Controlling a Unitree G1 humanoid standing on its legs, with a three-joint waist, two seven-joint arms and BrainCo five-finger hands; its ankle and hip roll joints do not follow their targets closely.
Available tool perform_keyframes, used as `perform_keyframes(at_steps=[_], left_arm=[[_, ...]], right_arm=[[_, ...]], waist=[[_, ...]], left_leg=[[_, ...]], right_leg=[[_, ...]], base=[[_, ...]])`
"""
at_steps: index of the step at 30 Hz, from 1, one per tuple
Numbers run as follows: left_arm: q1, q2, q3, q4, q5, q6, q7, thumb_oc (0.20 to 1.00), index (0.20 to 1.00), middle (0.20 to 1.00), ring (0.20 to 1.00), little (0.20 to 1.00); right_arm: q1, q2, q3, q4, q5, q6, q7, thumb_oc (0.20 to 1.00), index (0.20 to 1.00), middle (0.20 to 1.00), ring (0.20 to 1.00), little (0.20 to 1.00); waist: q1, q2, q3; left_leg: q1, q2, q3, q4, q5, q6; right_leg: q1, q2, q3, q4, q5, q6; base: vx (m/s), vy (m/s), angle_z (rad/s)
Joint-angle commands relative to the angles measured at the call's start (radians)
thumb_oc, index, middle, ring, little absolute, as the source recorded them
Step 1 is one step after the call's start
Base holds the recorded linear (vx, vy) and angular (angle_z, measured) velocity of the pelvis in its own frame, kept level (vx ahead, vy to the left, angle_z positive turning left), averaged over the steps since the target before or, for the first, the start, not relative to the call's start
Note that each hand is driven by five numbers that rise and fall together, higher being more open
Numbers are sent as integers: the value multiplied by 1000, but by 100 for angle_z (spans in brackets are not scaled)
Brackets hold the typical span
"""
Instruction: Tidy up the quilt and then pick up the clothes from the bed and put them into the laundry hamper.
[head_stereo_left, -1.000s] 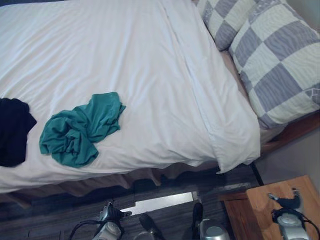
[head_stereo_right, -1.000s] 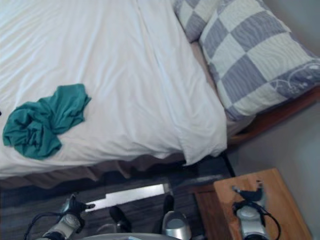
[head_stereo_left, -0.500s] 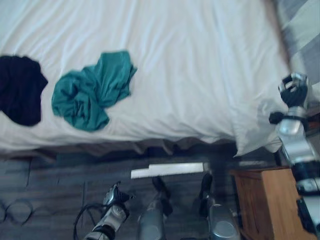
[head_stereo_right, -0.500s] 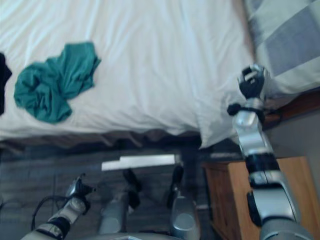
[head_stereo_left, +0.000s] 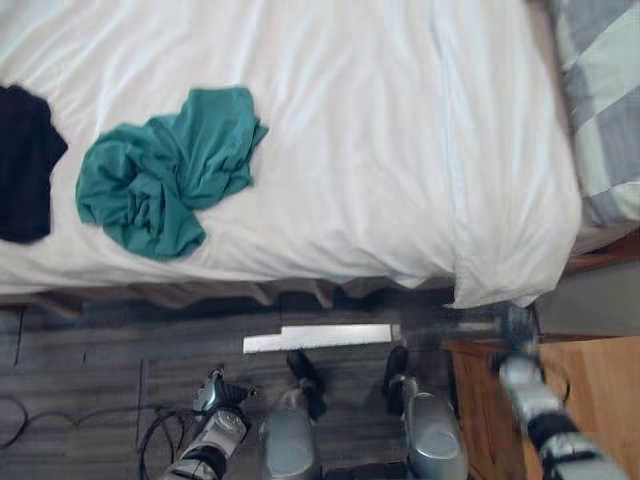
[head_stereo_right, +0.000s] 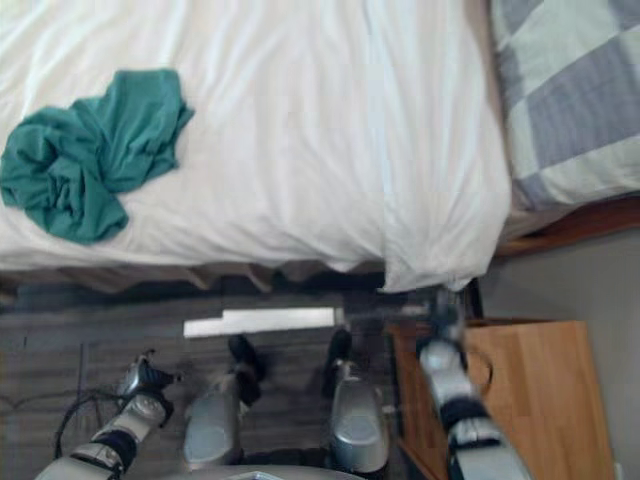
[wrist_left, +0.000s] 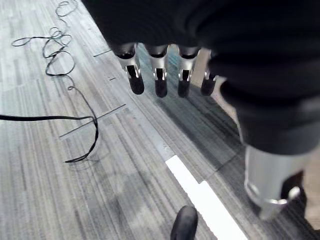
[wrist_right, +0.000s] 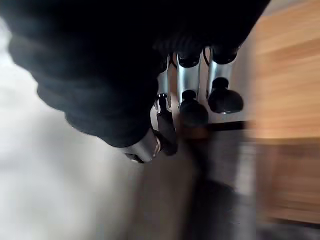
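Note:
A white quilt lies spread over the bed, its near right corner hanging over the edge. On it at the left sits a crumpled teal garment, and a black garment lies at the far left edge. My left hand hangs low over the floor in front of the bed, its fingers straight and holding nothing. My right hand is below the quilt's hanging corner, beside the nightstand. Its fingers are loose, with nothing in them.
Grey and cream checked pillows lie at the bed's right end. A wooden nightstand stands at the lower right, close to my right arm. A pale strip runs across the dark plank floor before the bed.
My right arm, raised by the quilt's corner half a second ago, has dropped low beside the nightstand. The camera has shifted. The clothes lie as before.

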Motion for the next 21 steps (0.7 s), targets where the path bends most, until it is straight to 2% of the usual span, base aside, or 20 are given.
perform_keyframes(at_steps=[1,2,3,4,6,9,10,11,12,13,14,15,16,17,18,19,20,21], left_arm=[[35,-21,-25,44,34,5,0,1000,1000,1000,1000,1000],[35,-25,-32,42,39,3,-4,1000,1000,1000,1000,1000],[36,-25,-33,42,39,3,-4,1000,1000,1000,1000,1000],[36,-28,-37,37,41,1,-7,1000,1000,1000,1000,1000],[32,-29,-38,29,36,-6,-3,1000,1000,1000,1000,1000],[17,-33,-49,22,39,-13,-5,1000,1000,1000,1000,1000],[12,-38,-52,16,30,-24,-7,1000,1000,1000,1000,1000],[13,-42,-55,19,28,-34,-10,1000,1000,1000,1000,1000],[12,-42,-54,20,27,-34,-10,1000,1000,1000,1000,1000],[21,-59,-63,30,37,-39,-13,1000,1000,1000,1000,1000],[34,-67,-62,34,45,-40,-12,1000,1000,1000,1000,1000],[39,-68,-60,34,47,-40,-11,1000,1000,1000,1000,1000],[57,-73,-47,40,58,-40,-8,1000,1000,1000,1000,1000],[61,-72,-45,39,59,-41,-8,1000,1000,1000,1000,1000],[86,-64,-33,45,73,-35,-22,1000,1000,1000,1000,1000],[87,-64,-33,44,73,-35,-22,1000,1000,1000,1000,1000],[88,-65,-40,44,85,-32,-32,1000,1000,1000,1000,1000],[89,-64,-41,43,85,-32,-32,1000,1000,1000,1000,1000]], right_arm=[[104,16,34,139,-20,37,59,200,200,200,200,200],[122,24,42,165,-29,41,73,282,282,282,282,282],[123,24,42,166,-29,40,73,576,576,576,576,576],[131,24,56,196,-48,45,87,1000,1000,1000,1000,1000],[114,25,83,224,-71,49,104,1000,1000,1000,1000,1000],[94,14,111,258,-112,57,127,1000,1000,1000,1000,1000],[57,-2,121,270,-127,62,135,1000,1000,1000,1000,1000],[40,-10,121,266,-124,60,139,1000,1000,1000,1000,1000],[38,-10,121,266,-123,59,140,1000,1000,1000,1000,1000],[31,-15,142,244,-164,62,160,1000,1000,1000,1000,1000],[33,-11,167,230,-196,60,170,1000,1000,1000,1000,1000],[38,-12,170,228,-198,60,171,1000,1000,1000,1000,1000],[55,-5,212,210,-253,52,199,1000,1000,1000,1000,1000],[59,-5,214,209,-255,52,200,1000,1000,1000,1000,1000],[75,6,223,195,-265,58,221,1000,1000,1000,1000,1000],[75,6,223,195,-265,58,221,1000,1000,1000,1000,1000],[97,26,209,189,-271,61,227,1000,1000,1000,1000,1000],[98,27,208,188,-271,61,227,1000,1000,1000,1000,1000]], waist=[[-28,36,-111],[-29,38,-127],[-28,37,-126],[-26,43,-150],[-21,54,-158],[-12,57,-150],[4,60,-148],[14,58,-147],[12,54,-148],[14,56,-160],[14,50,-171],[15,50,-171],[22,43,-191],[20,43,-192],[37,50,-216],[36,50,-216],[46,37,-230],[43,33,-233]], left_leg=[[62,68,-43,-31,-133,-80],[81,56,-45,-63,-120,-80],[84,55,-45,-68,-118,-80],[114,40,-43,-108,-107,-77],[125,24,-53,-106,-112,-72],[88,38,-54,-17,-141,-80],[63,48,-80,93,-166,-92],[38,65,-113,133,-164,-110],[26,62,-108,131,-147,-101],[45,139,-107,107,-138,-133],[68,187,-82,64,-106,-137],[83,186,-76,50,-102,-142],[126,270,5,-61,-11,-153],[140,267,9,-80,0,-158],[153,275,19,-131,25,-170],[153,275,18,-131,26,-170],[115,252,-3,-101,-4,-178],[109,249,-8,-96,-7,-176]], right_leg=[[-33,-45,12,-40,-91,65],[-15,-42,13,-61,-87,69],[-12,-42,12,-64,-86,69],[14,-38,11,-96,-77,75],[38,-37,17,-135,-66,79],[66,-53,0,-154,-63,71],[90,-71,-3,-170,-60,70],[97,-84,-7,-179,-57,69],[87,-88,-13,-181,-44,62],[105,-132,-37,-184,-43,85],[102,-161,-50,-185,-30,95],[107,-159,-47,-182,-35,98],[107,-213,-87,-176,-14,119],[113,-212,-88,-175,-19,121],[123,-236,-112,-158,-13,134],[124,-236,-112,-158,-13,134],[139,-288,-133,-121,19,149],[138,-293,-136,-119,19,151]], base=[[117,69,-10],[117,69,-3],[111,41,-10],[100,44,-9],[67,46,-6],[-3,20,6],[-5,150,19],[-61,147,18],[-20,302,7],[-2,370,7],[71,371,14],[25,462,36],[32,317,33],[87,618,39],[89,292,38],[143,608,59],[71,317,76],[63,467,98]])
